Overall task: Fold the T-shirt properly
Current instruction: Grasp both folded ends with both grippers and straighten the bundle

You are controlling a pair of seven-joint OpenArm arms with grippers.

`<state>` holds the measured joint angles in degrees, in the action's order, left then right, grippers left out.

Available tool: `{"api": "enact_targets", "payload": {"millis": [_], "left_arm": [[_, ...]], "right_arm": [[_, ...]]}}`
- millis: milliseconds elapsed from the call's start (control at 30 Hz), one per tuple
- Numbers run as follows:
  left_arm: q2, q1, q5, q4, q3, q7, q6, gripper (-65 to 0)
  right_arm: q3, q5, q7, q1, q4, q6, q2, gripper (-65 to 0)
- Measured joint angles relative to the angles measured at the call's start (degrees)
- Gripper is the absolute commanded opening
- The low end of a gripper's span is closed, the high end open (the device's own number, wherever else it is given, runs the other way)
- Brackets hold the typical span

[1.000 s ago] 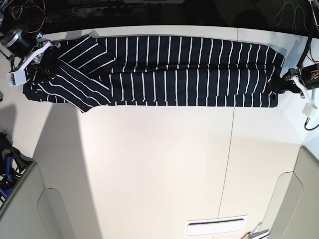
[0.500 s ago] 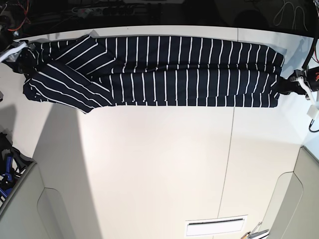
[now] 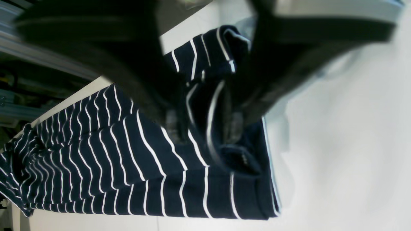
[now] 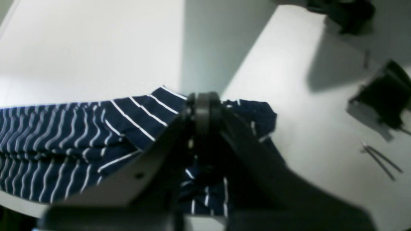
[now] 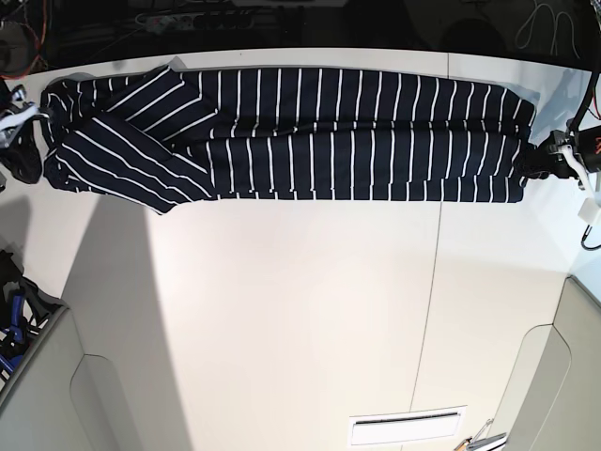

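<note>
- Since a second ago the right gripper [image 4: 204,110] has drawn back off the sleeve end of the T-shirt [image 5: 310,132] toward the table's [image 5: 300,310] outer edge, and that end now lies flatter.
- White table: the T-shirt stretches along its far edge as a long folded band.
- T-shirt: navy with thin white stripes, one sleeve folded diagonally over the band at the right gripper's end.
- Left gripper [image 3: 202,128]: at the opposite end, jaws parted with nothing held between the fingertips [image 3: 236,126].
- Right gripper: jaws pressed together, nothing visibly between them, just beside the sleeve end.
</note>
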<state>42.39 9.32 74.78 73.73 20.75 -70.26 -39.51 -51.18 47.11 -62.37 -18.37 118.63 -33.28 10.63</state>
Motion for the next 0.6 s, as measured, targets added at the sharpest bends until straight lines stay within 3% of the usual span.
{"api": "enact_targets", "payload": {"millis": [167,267,367,467,600], "left_arm": [[0.02,0.00,0.00,0.00,0.00,0.07,-0.02,-42.3],[0.02,0.02,0.00,0.00,0.00,0.22,0.00,-35.7],[0.02,0.02,0.00,0.00,0.00,0.22,-0.02,-29.0],[0.00,0.02,-0.55,0.00,0.00,0.24,-0.02,-28.9],[-0.02,0.04,-6.71,0.00,0.35,4.13,-0.02,-28.9]], "right_arm": [[7.80,-7.17,5.31,-0.02,-5.57,-0.15,-0.02,-65.0],[11.26,-11.06,7.85,-0.04,-11.32,-0.17,0.48,-65.0],[13.40,-12.13,8.55,0.15,-16.70,0.00,1.79,-65.0],[13.81,-12.13,8.87,1.09,-20.76,0.04,2.23,-65.0],[13.84,-12.24,9.03,1.97,-23.41,0.07,2.71,-65.0]]}}
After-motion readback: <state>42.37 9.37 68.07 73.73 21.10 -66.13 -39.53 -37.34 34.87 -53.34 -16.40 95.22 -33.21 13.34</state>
